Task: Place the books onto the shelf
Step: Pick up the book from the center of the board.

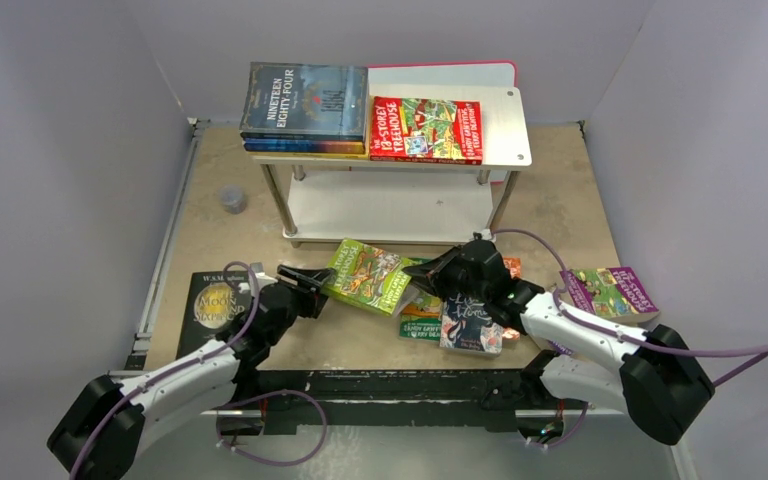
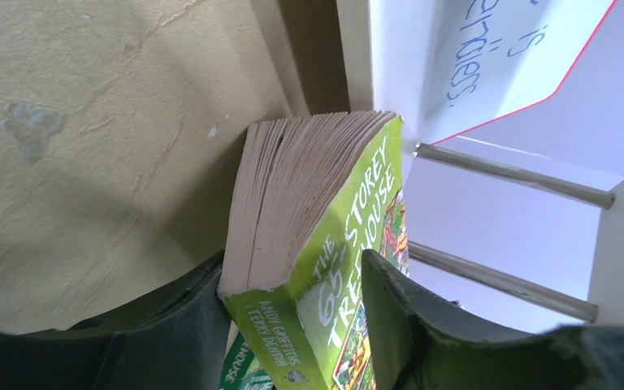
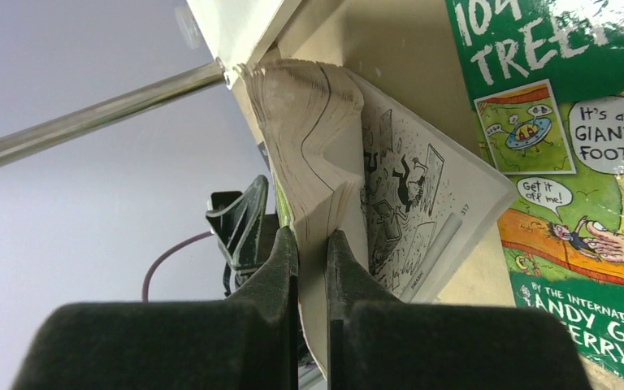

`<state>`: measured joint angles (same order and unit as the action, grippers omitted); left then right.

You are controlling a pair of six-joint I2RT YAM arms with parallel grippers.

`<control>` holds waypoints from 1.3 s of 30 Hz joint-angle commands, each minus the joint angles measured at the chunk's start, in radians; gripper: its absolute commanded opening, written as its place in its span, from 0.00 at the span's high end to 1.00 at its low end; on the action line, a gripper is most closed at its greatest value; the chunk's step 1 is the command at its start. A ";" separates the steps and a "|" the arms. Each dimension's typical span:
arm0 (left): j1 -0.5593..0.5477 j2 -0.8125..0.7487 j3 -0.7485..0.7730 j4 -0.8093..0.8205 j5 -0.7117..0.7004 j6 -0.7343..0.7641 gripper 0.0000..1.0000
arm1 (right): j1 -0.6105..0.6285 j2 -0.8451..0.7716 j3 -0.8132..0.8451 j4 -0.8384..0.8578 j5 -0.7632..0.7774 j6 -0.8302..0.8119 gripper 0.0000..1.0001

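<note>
Green book [image 2: 325, 244] sits between left fingers [image 2: 171, 333], right fingers [image 3: 280, 272] pinching pages

I see a small grey round cap [image 1: 231, 199] far left on the tan counter [image 1: 580, 200], and a pink-edged white board [image 1: 440, 72] at the far wall.

The green paperback [image 2: 349, 268] is showing a glossy cover, creased at the corner, and rough, tan paper page edges. The left pincer [image 2: 292, 272] is showing dark, matt plastic fingers [image 2: 431, 329]. The shelf [image 1: 505, 125] is gleaming as smooth, pale metal, its legs [image 2: 504, 175] shining like polished rods. The desk [image 1: 220, 250] is looking matt, tan and scuffed.
</note>
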<state>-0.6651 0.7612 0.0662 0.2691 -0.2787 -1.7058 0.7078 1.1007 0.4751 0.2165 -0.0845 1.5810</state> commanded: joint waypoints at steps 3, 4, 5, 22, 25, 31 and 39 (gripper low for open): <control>0.004 0.072 0.030 0.237 -0.036 -0.038 0.53 | 0.006 -0.015 -0.005 0.115 -0.122 -0.029 1.00; 0.004 0.087 0.033 0.259 -0.024 -0.028 0.55 | 0.005 -0.013 -0.013 0.129 -0.137 -0.043 1.00; 0.004 0.103 0.036 0.290 -0.008 -0.015 0.56 | 0.005 -0.010 -0.019 0.133 -0.152 -0.049 1.00; 0.006 -0.095 0.205 0.063 0.027 0.209 1.00 | 0.003 -0.156 -0.018 0.069 -0.227 -0.367 0.21; 0.006 -0.148 0.289 -0.015 0.021 0.278 1.00 | 0.003 -0.224 -0.042 0.129 -0.266 -0.430 0.15; 0.006 -0.195 0.442 -0.084 0.053 0.425 1.00 | 0.002 -0.347 -0.054 0.198 -0.294 -0.537 0.09; 0.006 -0.270 0.538 -0.010 0.222 0.653 1.00 | 0.003 -0.408 -0.052 0.358 -0.356 -0.623 0.05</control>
<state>-0.6567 0.5240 0.5056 0.1246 -0.1635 -1.1698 0.7067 0.7044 0.4164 0.4294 -0.3859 1.0359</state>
